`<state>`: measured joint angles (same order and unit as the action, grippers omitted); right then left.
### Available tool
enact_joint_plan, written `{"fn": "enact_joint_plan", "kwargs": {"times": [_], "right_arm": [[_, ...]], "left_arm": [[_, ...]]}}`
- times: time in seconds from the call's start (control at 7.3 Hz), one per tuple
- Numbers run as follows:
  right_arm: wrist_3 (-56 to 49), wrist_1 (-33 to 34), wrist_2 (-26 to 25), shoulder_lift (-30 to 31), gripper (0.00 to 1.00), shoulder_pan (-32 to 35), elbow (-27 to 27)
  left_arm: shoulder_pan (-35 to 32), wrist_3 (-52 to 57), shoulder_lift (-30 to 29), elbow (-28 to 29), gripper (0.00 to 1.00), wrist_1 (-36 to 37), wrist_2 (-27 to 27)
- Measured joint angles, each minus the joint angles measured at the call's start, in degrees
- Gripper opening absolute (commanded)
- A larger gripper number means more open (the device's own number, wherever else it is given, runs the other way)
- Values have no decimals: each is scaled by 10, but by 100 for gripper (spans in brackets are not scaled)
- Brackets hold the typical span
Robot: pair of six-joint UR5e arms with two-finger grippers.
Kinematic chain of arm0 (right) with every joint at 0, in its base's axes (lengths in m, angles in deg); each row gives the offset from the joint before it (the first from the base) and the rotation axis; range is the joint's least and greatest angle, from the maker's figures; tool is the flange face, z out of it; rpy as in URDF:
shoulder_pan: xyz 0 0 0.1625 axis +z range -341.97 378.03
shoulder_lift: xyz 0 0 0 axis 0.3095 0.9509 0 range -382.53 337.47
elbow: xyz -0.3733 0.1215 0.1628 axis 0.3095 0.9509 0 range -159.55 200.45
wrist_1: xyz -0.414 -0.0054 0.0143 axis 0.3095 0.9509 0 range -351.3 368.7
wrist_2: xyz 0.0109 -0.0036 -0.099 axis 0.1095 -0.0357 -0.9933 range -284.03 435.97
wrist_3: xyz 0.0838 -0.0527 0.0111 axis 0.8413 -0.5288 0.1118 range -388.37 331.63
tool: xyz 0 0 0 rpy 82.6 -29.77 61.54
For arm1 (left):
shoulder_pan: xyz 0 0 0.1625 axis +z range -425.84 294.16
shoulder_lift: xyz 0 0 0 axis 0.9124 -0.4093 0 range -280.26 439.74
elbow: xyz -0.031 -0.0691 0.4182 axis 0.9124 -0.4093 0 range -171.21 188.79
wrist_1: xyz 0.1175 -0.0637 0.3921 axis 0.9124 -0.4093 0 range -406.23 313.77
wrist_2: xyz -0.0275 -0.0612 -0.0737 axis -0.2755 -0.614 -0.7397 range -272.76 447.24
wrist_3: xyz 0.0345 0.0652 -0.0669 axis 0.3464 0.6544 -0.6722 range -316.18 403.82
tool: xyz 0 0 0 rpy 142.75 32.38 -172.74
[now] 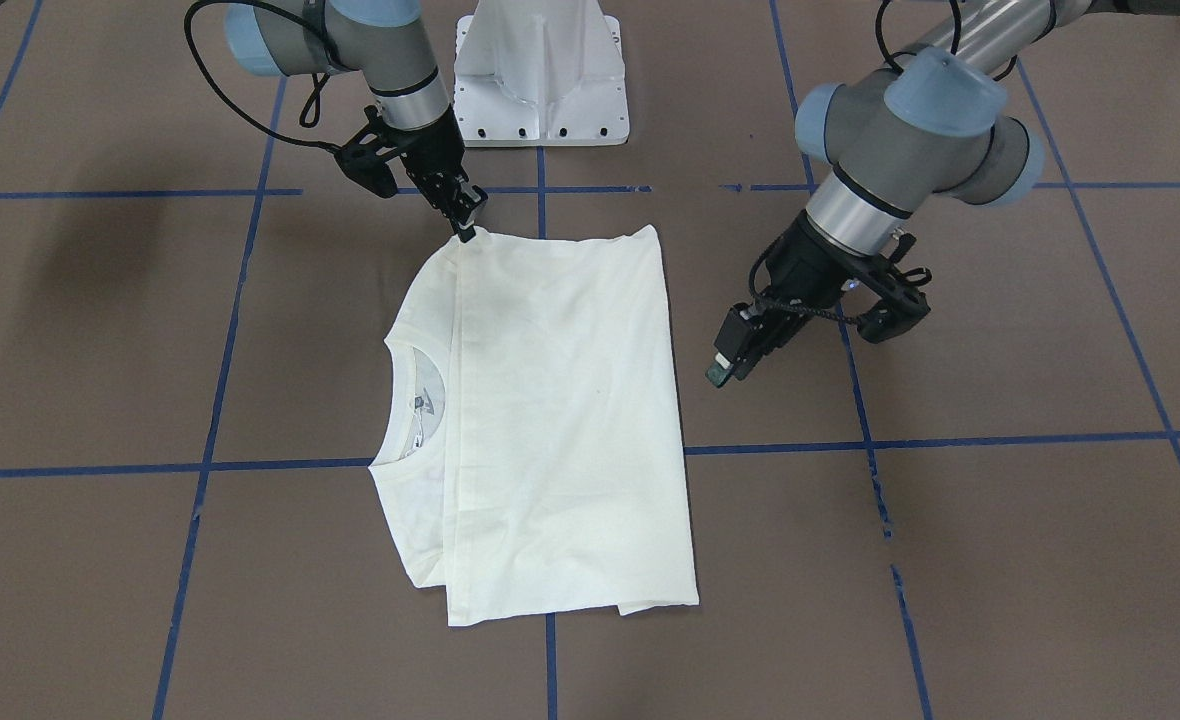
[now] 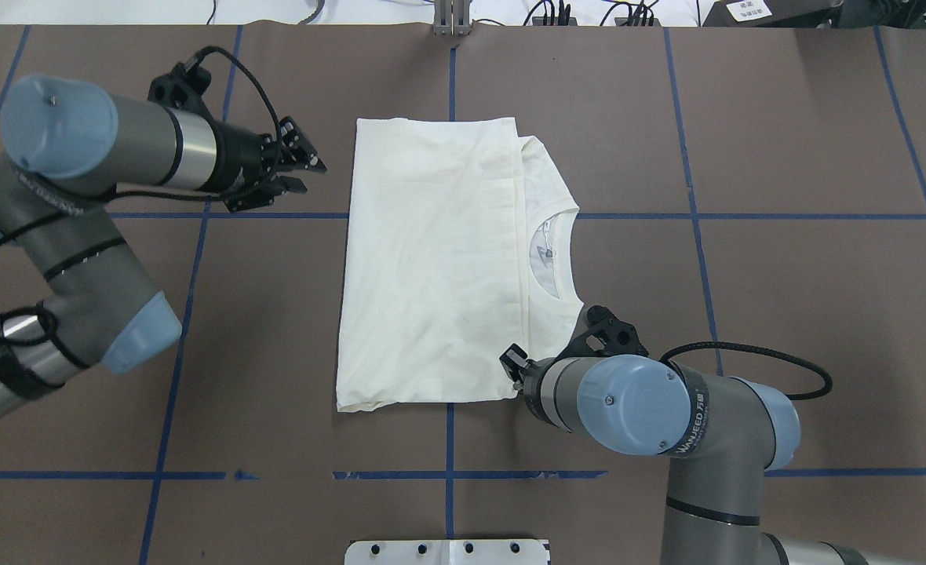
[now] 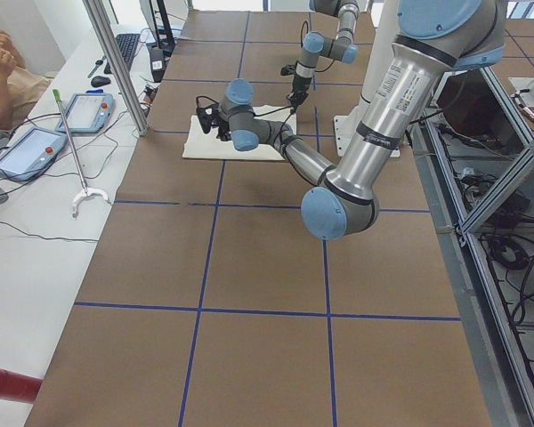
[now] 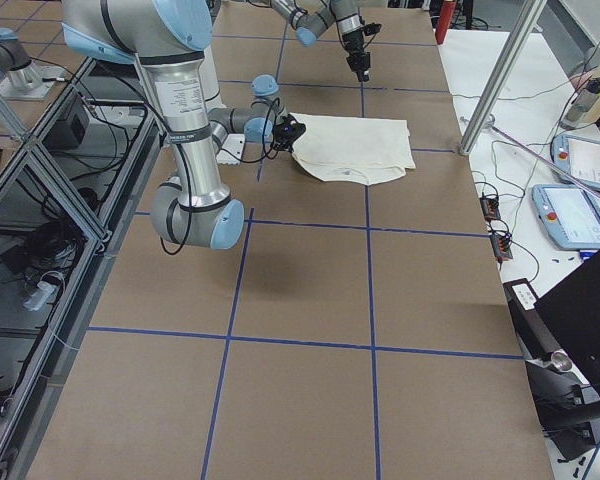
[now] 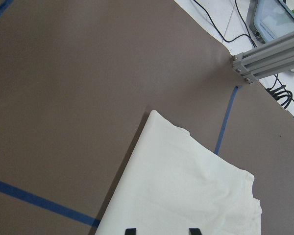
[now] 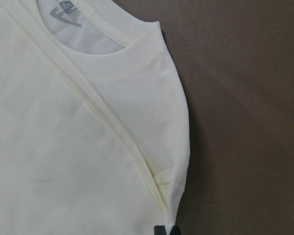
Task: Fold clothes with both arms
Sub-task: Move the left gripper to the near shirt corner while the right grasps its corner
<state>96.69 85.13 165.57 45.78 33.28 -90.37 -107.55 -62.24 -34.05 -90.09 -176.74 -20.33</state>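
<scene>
The cream-white T-shirt (image 1: 550, 420) lies folded flat on the brown table (image 2: 785, 275), plain side up. Its ribbed collar (image 2: 561, 251) shows at one side and a grey print shows inside it. My right gripper (image 2: 513, 361) is at the shirt's near corner beside the shoulder. In the right wrist view its fingertips (image 6: 159, 230) sit close together, pinching the folded edge (image 6: 152, 181). It also shows in the front view (image 1: 467, 230). My left gripper (image 2: 310, 174) is open and empty, hanging above the table just off the shirt's folded side (image 5: 152, 161), opposite the collar. It shows in the front view (image 1: 725, 368) too.
Blue tape lines (image 2: 447, 447) mark a grid on the table. The white pedestal base (image 1: 540, 80) stands at the robot's edge of the table. An aluminium post (image 5: 264, 58) stands at the far edge. Operator tablets (image 4: 580, 160) lie beyond the table.
</scene>
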Motion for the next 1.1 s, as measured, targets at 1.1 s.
{"fn": "enact_joint_plan", "kwargs": {"times": [1.1], "right_arm": [[-1,-1,14,23,0,-5,-38]], "left_arm": [[280,-160,89,-83,42,86,179]]}}
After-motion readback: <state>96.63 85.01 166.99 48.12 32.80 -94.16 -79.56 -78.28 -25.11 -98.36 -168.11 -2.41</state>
